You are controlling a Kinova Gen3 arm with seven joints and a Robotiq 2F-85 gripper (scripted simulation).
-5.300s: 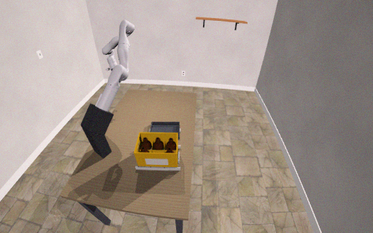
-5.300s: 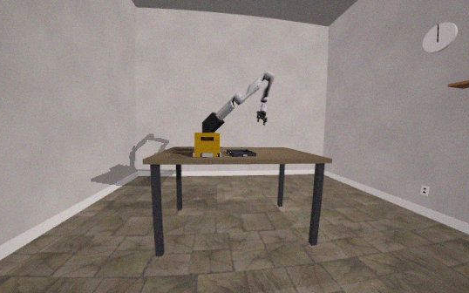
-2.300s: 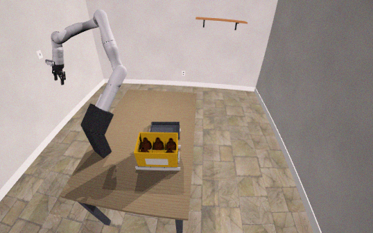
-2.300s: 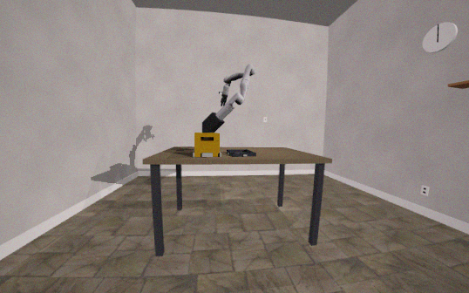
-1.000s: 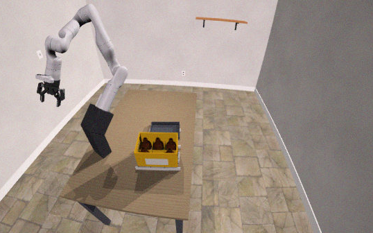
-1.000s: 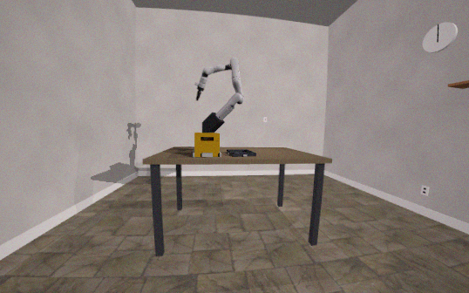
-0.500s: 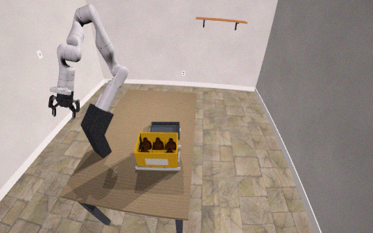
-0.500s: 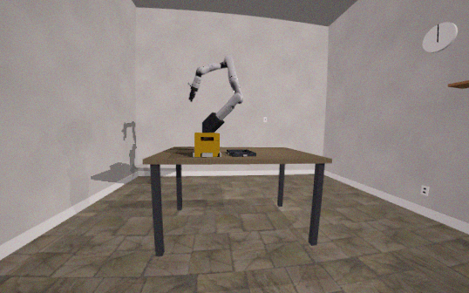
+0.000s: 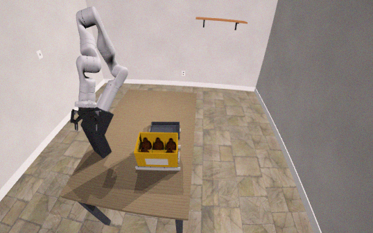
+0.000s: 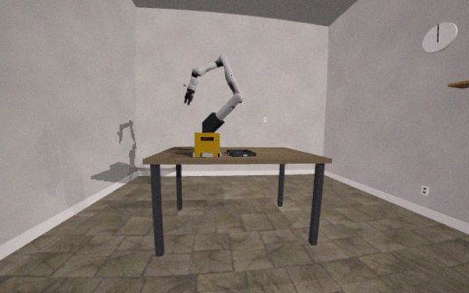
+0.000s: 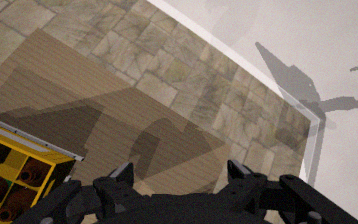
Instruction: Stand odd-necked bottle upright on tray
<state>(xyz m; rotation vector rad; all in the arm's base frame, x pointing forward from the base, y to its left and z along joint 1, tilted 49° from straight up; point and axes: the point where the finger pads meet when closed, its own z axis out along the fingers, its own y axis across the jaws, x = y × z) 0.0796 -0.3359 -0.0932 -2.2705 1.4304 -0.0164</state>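
Wooden table (image 9: 160, 104) on dark legs, set on a stone-tiled floor (image 9: 250, 145) in a room with pale walls. Yellow crate (image 9: 157, 157) standing on the table top, right of centre in the top view, a pale label on its near wall. Three brown bottles (image 9: 158, 143) visible in the crate's far row from the top view, standing upright, side by side; remaining bottles hidden by the crate walls in that view. Parts of brown bottles (image 11: 30, 176) also visible in the compartments at the lower left of the wrist view. Neck thickness too small to compare; the odd bottle cannot be singled out. Dark tray (image 9: 166, 126) lying flat on the table just behind the crate, on its far side in the top view; seen to the right of the crate (image 10: 207, 144) as tray (image 10: 241, 153) in the exterior view. White arm (image 9: 94, 62) rising from a dark base block (image 9: 99, 139) at the left edge of the table, folded back on itself. Gripper (image 10: 187, 99) held high above the table, left of the crate, well apart from crate and tray, pointing downward. Fingers spread fully apart, nothing between them; table edge and floor visible through the gap in the wrist view. Wall shelf (image 9: 221, 20) high on the far wall in the top view; round clock (image 10: 439, 37) on the right wall in the exterior view.
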